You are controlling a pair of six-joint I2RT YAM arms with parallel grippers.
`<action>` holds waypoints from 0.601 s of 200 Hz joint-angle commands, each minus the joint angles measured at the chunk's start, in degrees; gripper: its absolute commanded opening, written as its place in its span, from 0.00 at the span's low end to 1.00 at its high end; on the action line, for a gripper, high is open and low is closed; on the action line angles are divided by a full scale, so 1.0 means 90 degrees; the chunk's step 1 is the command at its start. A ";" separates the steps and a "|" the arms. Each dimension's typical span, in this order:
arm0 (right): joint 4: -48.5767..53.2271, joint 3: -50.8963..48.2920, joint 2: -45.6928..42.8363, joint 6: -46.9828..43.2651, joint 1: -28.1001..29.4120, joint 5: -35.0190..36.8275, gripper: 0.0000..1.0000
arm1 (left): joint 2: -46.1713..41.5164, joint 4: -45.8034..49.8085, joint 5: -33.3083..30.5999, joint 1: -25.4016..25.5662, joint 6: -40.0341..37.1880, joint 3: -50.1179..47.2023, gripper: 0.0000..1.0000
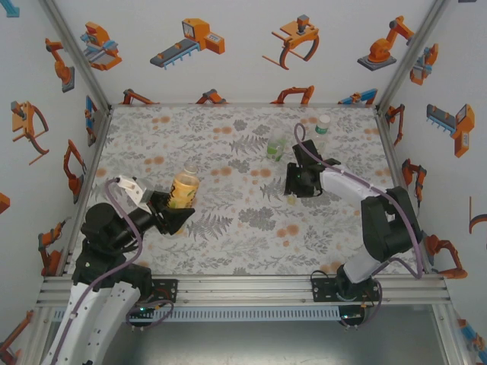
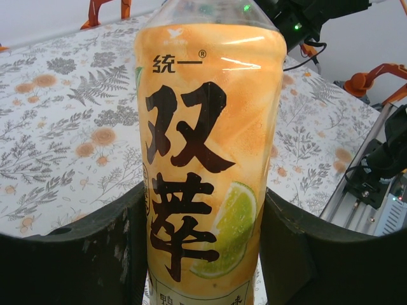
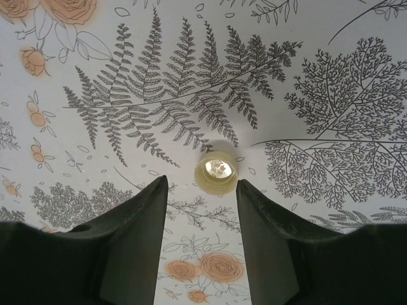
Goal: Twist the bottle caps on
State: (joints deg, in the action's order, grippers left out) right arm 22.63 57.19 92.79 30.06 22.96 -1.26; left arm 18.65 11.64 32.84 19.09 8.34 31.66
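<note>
The amber-yellow bottle with its yellow label is held upright in the air over the left of the table. My left gripper is shut on its lower body, one finger on each side. A pale yellowish bottle cap lies on the table with its hollow side up. My right gripper hovers over it, open, with the cap just beyond the fingertips and nothing between them. The translucent green bottle and the clear bottle with a green-white band stand behind the right gripper.
The table has a floral cloth and is walled at the left, back and right. An aluminium rail with both arm bases runs along the near edge. Open cloth lies between the two grippers.
</note>
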 commanded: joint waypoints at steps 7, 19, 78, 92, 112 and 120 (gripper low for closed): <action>-0.0221 -0.0069 0.0152 0.0118 0.0026 0.0130 0.46 | 0.0080 -0.0168 0.0128 -0.0005 0.0096 -0.0100 0.03; -0.0258 -0.0066 0.0194 0.0129 0.0017 0.0120 0.46 | 0.0095 -0.0191 0.0130 -0.0002 0.0118 -0.0121 0.03; -0.0258 -0.0057 0.0368 0.0163 0.0020 0.0111 0.44 | 0.0058 -0.0189 0.0129 -0.0003 0.0153 -0.0170 0.04; -0.0278 -0.0075 0.0392 0.0176 0.0022 0.0101 0.44 | 0.0065 -0.0175 0.0120 -0.0002 0.0138 -0.0147 0.04; -0.0299 -0.0114 0.0402 0.0186 0.0017 0.0076 0.44 | 0.0051 -0.0173 0.0110 -0.0005 0.0138 -0.0141 0.04; -0.0317 -0.0124 0.0408 0.0194 0.0017 0.0075 0.44 | 0.0057 -0.0175 0.0115 -0.0008 0.0147 -0.0144 0.04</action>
State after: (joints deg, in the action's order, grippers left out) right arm 20.91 56.97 95.94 30.65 22.96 -1.26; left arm 19.53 11.55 32.84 19.09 8.54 30.50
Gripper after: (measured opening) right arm 0.445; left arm 0.558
